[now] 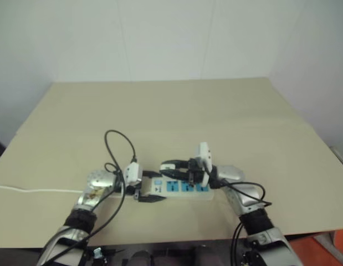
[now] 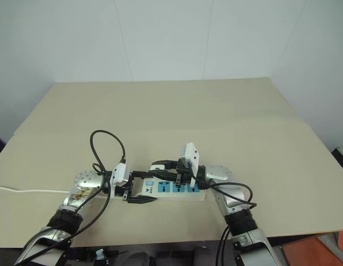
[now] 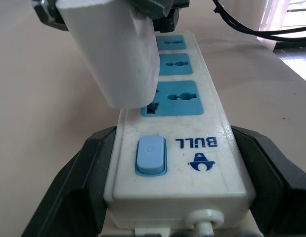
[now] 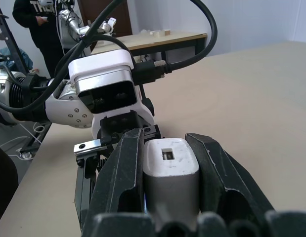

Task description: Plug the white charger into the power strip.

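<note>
- Head views: power strip [image 2: 172, 188] lies flat near the front edge of the beige desk [image 2: 215, 111], long axis running left-right, both arms converging on it.
- Left end effector [image 2: 139, 189] is clamped on the switch end of the strip, one black finger on each long side. Left wrist view confirms it: fingers [image 3: 73, 187] hug both sides of the strip [image 3: 192, 163], with the blue switch [image 3: 151, 156] and its cord outlet nearest the camera.
- Right end effector [image 2: 160, 167] holds the white charger [image 4: 171, 170] between its two fingers. Right wrist view shows the grip clearly: fingers tight on both flanks, a small rectangular port in the charger's exposed face.
- Left wrist view gives the alignment the head views hide: the charger [image 3: 113, 54] hangs over the first blue socket [image 3: 175, 98] next to the switch, tilted, lower end at that socket's near edge. Cannot tell whether the pins are in.
- In the head views the right wrist's white camera housing [image 2: 189, 157] and black cables are to the right of the charger and socket.
- Right wrist view also shows the left wrist camera housing [image 4: 104, 84] straight ahead with a thick black cable [image 4: 192, 44] looped over it.
- Background there: another table [image 4: 153, 39] and a person in dark clothing [image 4: 34, 19].
- A thin white cord [image 2: 27, 191] trails off the desk's left side.
</note>
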You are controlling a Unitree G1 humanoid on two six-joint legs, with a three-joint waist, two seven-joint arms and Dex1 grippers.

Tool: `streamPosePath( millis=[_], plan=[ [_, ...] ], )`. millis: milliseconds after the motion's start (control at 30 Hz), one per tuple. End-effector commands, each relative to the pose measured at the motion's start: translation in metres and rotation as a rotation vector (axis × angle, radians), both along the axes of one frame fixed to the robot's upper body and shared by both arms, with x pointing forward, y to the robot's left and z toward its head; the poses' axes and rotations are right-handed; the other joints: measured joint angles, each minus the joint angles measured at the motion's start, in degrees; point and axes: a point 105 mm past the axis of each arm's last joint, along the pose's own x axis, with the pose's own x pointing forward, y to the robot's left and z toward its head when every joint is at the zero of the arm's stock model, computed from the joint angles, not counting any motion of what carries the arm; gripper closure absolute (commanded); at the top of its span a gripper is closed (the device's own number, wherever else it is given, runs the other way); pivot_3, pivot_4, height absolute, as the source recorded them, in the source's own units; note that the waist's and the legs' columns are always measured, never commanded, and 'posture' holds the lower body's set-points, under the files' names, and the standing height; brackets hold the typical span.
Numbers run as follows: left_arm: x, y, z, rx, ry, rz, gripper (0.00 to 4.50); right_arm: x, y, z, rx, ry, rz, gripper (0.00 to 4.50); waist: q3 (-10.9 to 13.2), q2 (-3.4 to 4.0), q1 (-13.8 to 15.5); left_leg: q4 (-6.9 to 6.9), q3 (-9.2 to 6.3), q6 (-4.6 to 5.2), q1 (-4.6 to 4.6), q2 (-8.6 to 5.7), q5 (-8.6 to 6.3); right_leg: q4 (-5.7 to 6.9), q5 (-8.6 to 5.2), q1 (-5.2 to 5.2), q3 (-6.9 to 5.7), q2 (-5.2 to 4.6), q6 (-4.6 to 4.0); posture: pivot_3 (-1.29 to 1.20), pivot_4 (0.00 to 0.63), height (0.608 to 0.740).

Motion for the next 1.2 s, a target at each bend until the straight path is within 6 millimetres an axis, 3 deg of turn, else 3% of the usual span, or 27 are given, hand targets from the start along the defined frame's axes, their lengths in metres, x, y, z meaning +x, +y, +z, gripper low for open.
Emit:
streamPosePath(
  millis=[33, 400, 633, 800, 1200],
  plan=[
    [-0.011, 0.003, -0.021, 0.093, 0.059, -0.033, 1.23, -0.004, 0.002, -0.006, -0.03, -0.004, 0.013, 3.34, 0.0, 0.0, 0.0, 0.0, 0.0, 0.0, 0.0, 0.0, 0.0, 0.0, 0.0, 0.0, 0.0, 0.0, 0.0, 0.0, 0.15, 0.74],
    [-0.009, 0.003, -0.023, 0.099, 0.062, -0.027, 1.23, -0.007, -0.008, -0.016, -0.077, 0.01, 0.017, 3.34, 0.0, 0.0, 0.1, 0.0, 0.0, 0.0, 0.0, 0.0, 0.0, -0.01, 0.0, 0.02, 0.0, -0.01, 0.0, 0.0, 0.15, 0.74],
    [-0.008, 0.003, -0.023, 0.102, 0.063, -0.027, 1.23, -0.012, -0.003, -0.02, -0.088, 0.009, 0.029, 3.34, 0.0, -0.01, 0.0, 0.0, 0.0, 0.0, 0.17, 0.0, 0.0, -0.02, -0.01, 0.19, 0.0, 0.0, 0.0, 0.0, 0.15, 0.74],
    [-0.009, 0.001, -0.024, 0.101, 0.064, -0.03, 1.23, -0.011, 0.002, -0.022, -0.093, 0.007, 0.028, 3.34, 0.0, -0.01, -0.1, -0.25, 0.02, 0.01, 0.83, 0.03, -0.01, -0.23, -0.06, 0.85, 0.0, 0.01, 0.02, 0.0, 0.15, 0.74],
    [-0.009, 0.002, -0.024, 0.103, 0.063, -0.036, 1.23, 0.001, 0.004, -0.021, -0.082, 0.003, -0.025, 3.34, 0.0, -0.02, -0.2, -0.25, 0.01, 0.0, 0.9, 0.11, 0.0, -0.15, -0.07, 0.88, 0.0, 0.07, 0.0, 0.0, 0.15, 0.74]
  ],
)
